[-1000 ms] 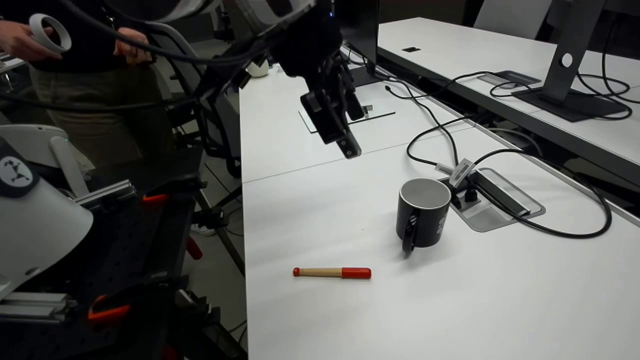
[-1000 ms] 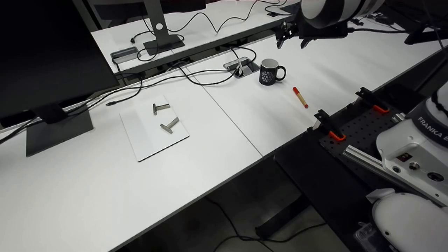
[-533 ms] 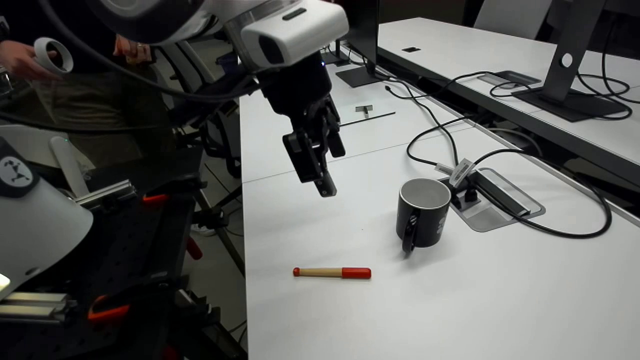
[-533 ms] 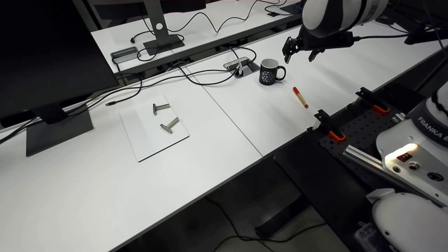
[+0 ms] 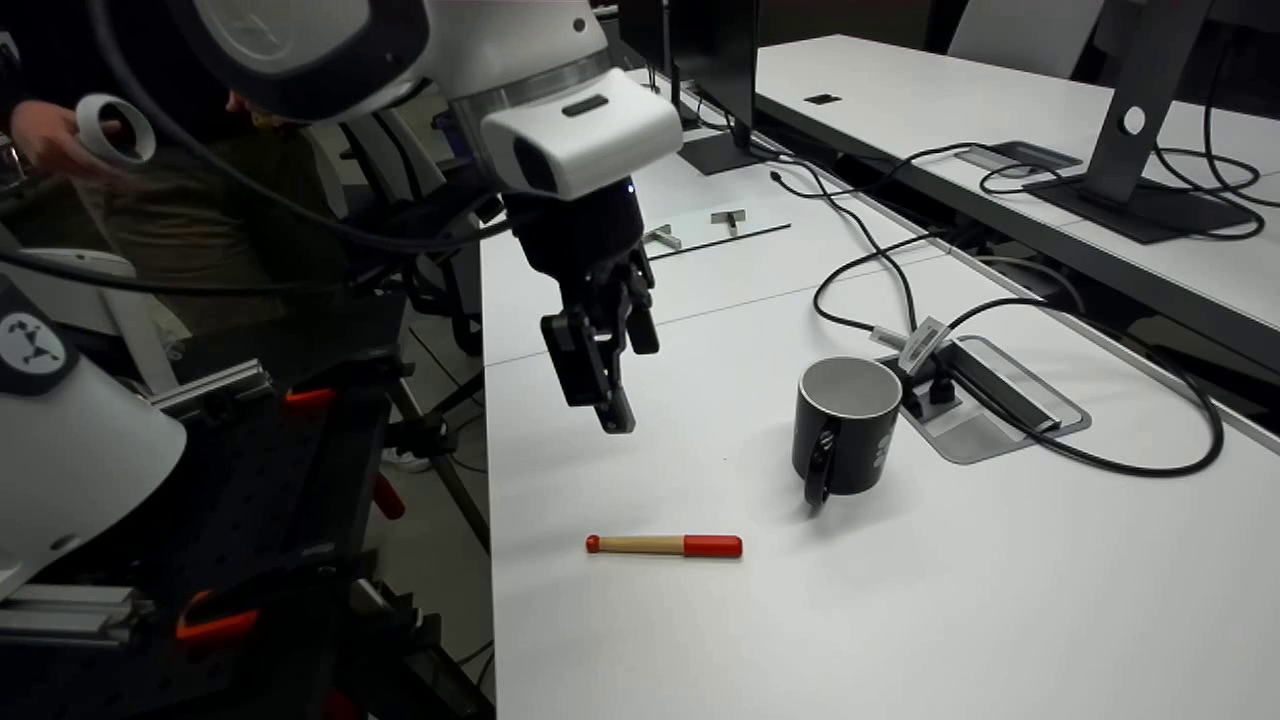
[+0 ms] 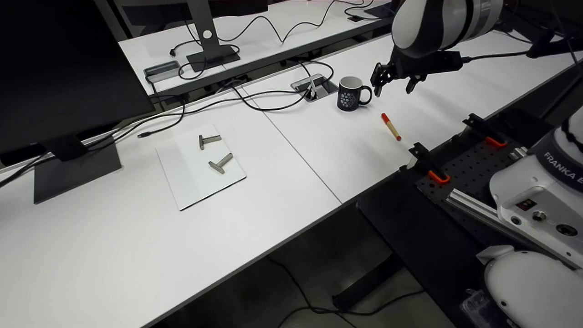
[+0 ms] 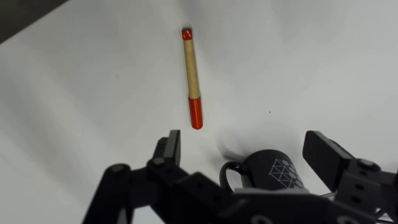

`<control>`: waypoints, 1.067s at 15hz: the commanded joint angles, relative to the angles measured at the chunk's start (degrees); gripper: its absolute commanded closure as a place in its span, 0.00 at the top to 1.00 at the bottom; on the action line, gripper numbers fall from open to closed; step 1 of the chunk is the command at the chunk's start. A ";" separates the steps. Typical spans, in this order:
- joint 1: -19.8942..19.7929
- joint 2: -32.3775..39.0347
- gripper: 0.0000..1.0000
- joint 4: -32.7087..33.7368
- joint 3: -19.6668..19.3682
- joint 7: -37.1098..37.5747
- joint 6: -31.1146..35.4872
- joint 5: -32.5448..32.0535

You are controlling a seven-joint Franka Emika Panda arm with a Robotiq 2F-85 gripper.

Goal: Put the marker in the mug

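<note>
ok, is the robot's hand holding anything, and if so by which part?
Nothing. The hand is open above the table, where the marker lies and the mug stands upright, neither one touched.

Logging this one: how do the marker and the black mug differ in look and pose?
The marker has red ends and a tan barrel; the black mug has a pale interior and a printed pattern. The marker lies flat, while the black mug stands upright. The marker is a slim stick; the black mug is a wide cylinder with a handle. Both rest on the white desk, apart from each other, and neither is held by the open gripper.
</note>
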 commanded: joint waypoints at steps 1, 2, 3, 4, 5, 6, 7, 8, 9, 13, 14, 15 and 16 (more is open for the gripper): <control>-4.89 -0.32 1.00 1.63 4.20 1.11 0.06 0.14; -2.06 -1.84 1.00 1.72 1.79 0.55 1.63 0.09; -0.31 -2.66 1.00 2.04 0.18 0.58 3.38 -0.26; 3.51 -4.52 1.00 2.24 -3.16 0.31 5.66 -0.57; 5.45 -5.15 1.00 2.89 -4.93 -0.39 7.50 -0.20; 7.69 -6.01 1.00 3.82 -6.97 -1.40 9.22 0.33; 8.93 -6.25 1.00 4.57 -7.94 -1.96 11.49 0.83; 9.09 -7.20 1.00 5.26 -7.91 -1.85 12.34 0.93; 9.52 -7.82 1.00 5.84 -8.02 -1.62 13.08 0.90; 9.09 -8.82 1.00 6.66 -7.61 -0.65 12.54 0.58; 9.18 -8.33 1.00 6.51 -8.04 -1.10 11.96 0.76; 8.94 -8.14 1.00 6.36 -8.02 -0.93 11.50 0.59; 8.49 -8.08 1.00 5.94 -7.85 -0.47 11.11 0.29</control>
